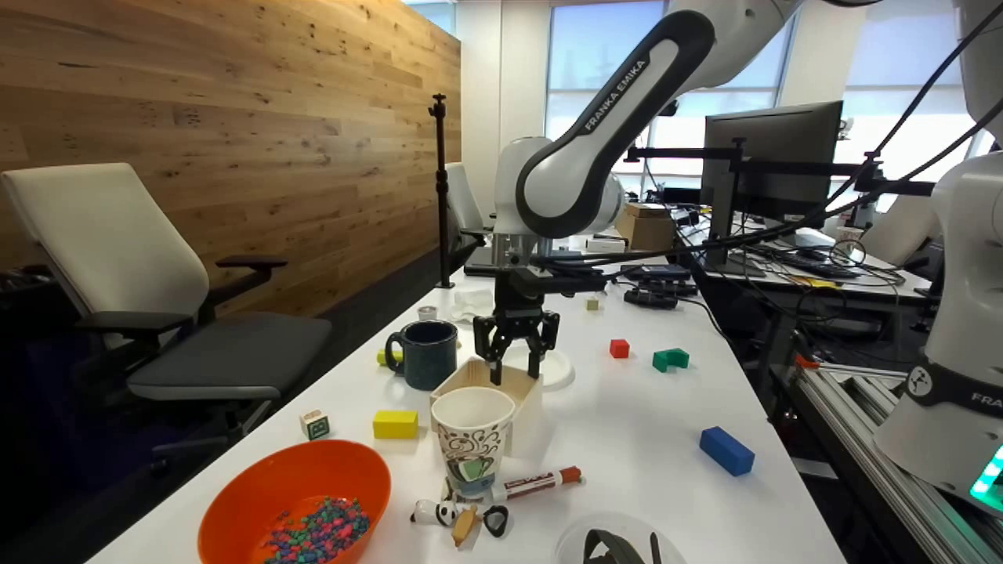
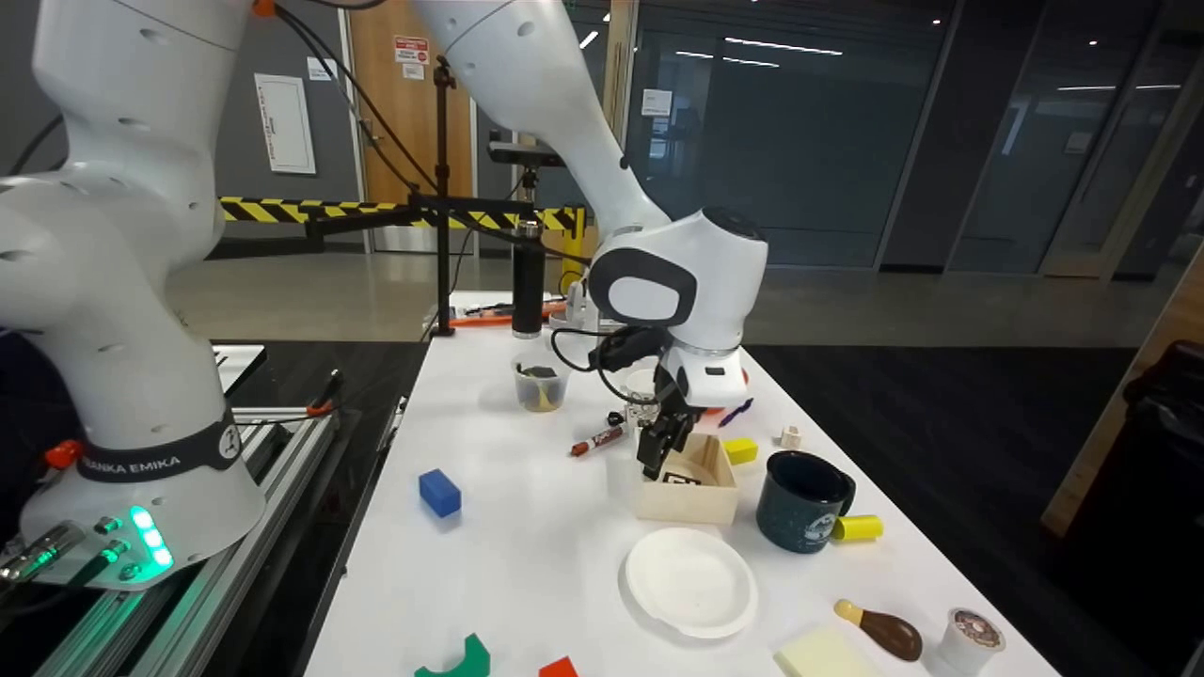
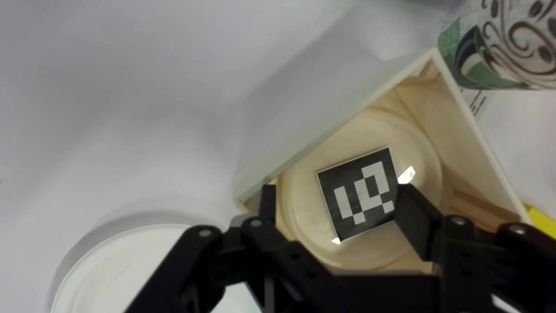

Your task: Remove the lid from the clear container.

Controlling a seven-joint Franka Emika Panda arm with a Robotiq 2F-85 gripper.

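The clear container (image 2: 544,387) over there stands topless.
Gripper (image 1: 515,371) over the wooden box (image 2: 687,505), 2 jaws spread, round lid (image 3: 358,148) inside.

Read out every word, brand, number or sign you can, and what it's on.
"FRANKA EMIKA": robot arm
"RANKA EMIKA": base collar
"FRA", cut off: same collar
"B": letter block
Square tag: pattern, no letters
Too small or blurred: marker, mug emblem, pod lid, door signs, posted papers, fine print by paper cup
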